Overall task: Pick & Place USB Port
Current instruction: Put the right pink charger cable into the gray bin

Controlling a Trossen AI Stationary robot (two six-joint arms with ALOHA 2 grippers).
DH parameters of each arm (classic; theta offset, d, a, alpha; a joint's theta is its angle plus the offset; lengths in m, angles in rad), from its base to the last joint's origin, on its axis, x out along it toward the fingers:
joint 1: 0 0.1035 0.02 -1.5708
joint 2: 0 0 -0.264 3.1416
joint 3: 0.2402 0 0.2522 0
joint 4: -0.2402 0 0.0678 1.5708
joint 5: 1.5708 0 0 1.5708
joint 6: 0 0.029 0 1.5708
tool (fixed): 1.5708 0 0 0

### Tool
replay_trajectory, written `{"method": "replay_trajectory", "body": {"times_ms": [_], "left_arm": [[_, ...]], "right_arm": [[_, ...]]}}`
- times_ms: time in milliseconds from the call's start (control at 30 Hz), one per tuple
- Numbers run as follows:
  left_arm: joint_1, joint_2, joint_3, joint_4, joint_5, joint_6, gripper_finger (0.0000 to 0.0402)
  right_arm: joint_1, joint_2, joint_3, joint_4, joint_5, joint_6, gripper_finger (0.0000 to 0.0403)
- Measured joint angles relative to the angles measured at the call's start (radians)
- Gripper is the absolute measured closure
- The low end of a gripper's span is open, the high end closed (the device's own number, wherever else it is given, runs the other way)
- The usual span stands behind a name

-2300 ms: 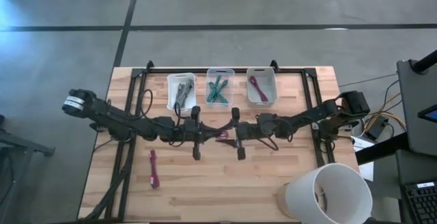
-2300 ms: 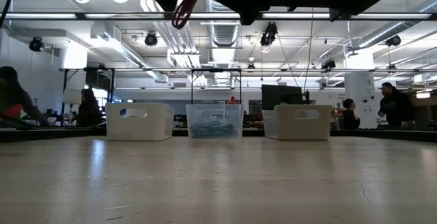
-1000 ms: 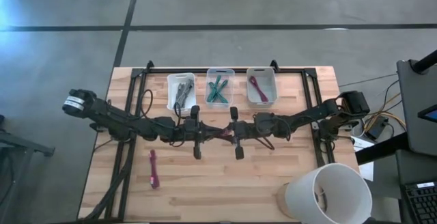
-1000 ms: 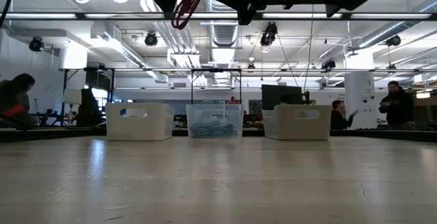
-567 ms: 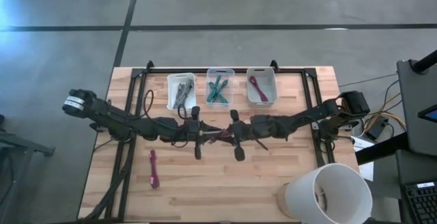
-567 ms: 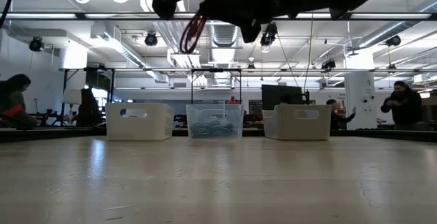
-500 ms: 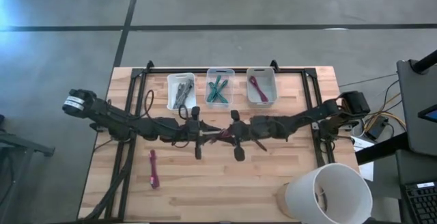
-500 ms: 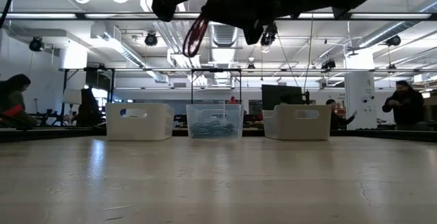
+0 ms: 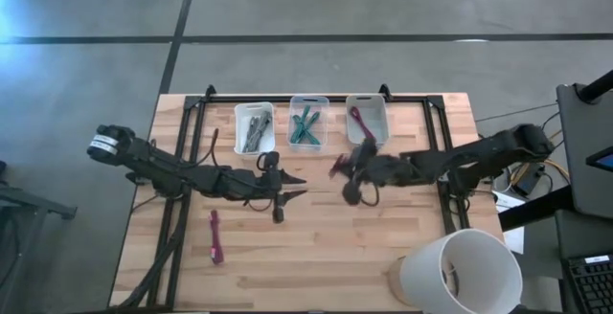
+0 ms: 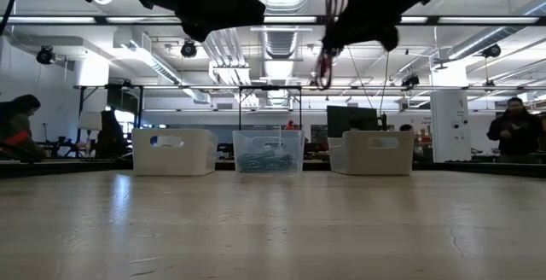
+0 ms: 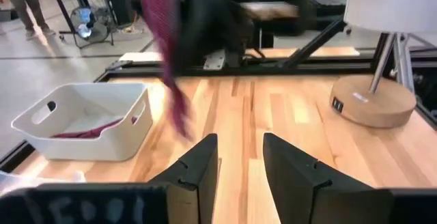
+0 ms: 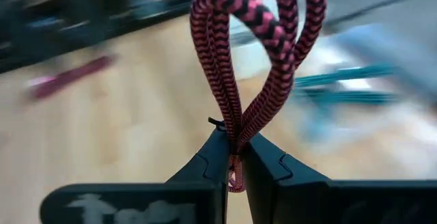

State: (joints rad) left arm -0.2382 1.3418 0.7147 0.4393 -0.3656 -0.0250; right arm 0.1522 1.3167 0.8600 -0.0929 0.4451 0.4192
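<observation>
A red-and-black braided USB cable (image 12: 263, 43), bundled into loops, is held in the air over the table's middle by my shut right gripper (image 12: 233, 157). In the high view that gripper (image 9: 345, 171) is just in front of the right white bin (image 9: 381, 123). The cable (image 10: 324, 54) dangles high above the table in the low view. My left gripper (image 9: 300, 185) stands open left of it with nothing between its fingers (image 11: 202, 164). A second magenta cable (image 9: 215, 235) lies flat on the table near the left. My right gripper pinches the cable bundle where its strands gather (image 12: 232, 136), several strands together between the two fingers. The loops (image 12: 287, 19) stand out beyond the fingertips. The cable is lifted clear of the table.
Three bins stand along the far edge: a white one with grey cables (image 9: 254, 127), a clear one with teal cables (image 9: 308, 123), and the right white one holding a magenta cable (image 11: 89, 130). A white lamp (image 9: 460, 271) stands at the near right corner.
My left gripper has opened and let go of the cable at the table's middle. My right gripper, shut on the cable, has carried it toward the table's right and far side, toward the right bin, turning as it went. The cable stays clear of the table.
</observation>
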Motion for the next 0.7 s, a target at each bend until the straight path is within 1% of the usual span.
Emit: {"method": "replay_trajectory", "body": {"times_ms": [133, 167, 233, 300, 333, 433, 500, 600, 700], "left_arm": [[0.0, 0.0, 0.0, -0.018, 0.0, -0.003, 0.028], [0.0, 0.0, 0.0, -0.017, 0.0, -0.004, 0.028], [0.0, 0.0, 0.0, -0.015, 0.0, -0.01, 0.028], [0.0, 0.0, 0.0, -0.015, 0.0, -0.013, 0.028], [0.0, 0.0, 0.0, -0.015, 0.0, -0.014, 0.028], [0.0, 0.0, 0.0, -0.014, 0.001, -0.03, 0.028], [0.0, 0.0, 0.0, -0.014, 0.0, -0.038, 0.028], [0.001, 0.0, 0.0, -0.014, 0.001, -0.039, 0.028], [0.001, 0.0, 0.0, -0.014, 0.001, -0.035, 0.028]], "right_arm": [[-0.038, -0.078, 0.0, -0.109, 0.259, 0.037, 0.0383], [-0.055, -0.092, 0.0, -0.14, 0.301, 0.06, 0.0383], [-0.101, -0.103, 0.0, -0.183, 0.323, 0.095, 0.0383], [-0.165, -0.106, 0.0, -0.231, 0.293, 0.112, 0.0383], [-0.204, -0.105, 0.0, -0.245, 0.257, 0.122, 0.0383], [-0.343, -0.093, 0.0, -0.287, 0.099, 0.165, 0.0383], [-0.436, -0.075, 0.0, -0.298, 0.01, 0.157, 0.0383], [-0.547, -0.042, 0.0, -0.296, -0.042, 0.151, 0.0383], [-0.625, 0.006, 0.0, -0.298, -0.131, 0.15, 0.0383]]}}
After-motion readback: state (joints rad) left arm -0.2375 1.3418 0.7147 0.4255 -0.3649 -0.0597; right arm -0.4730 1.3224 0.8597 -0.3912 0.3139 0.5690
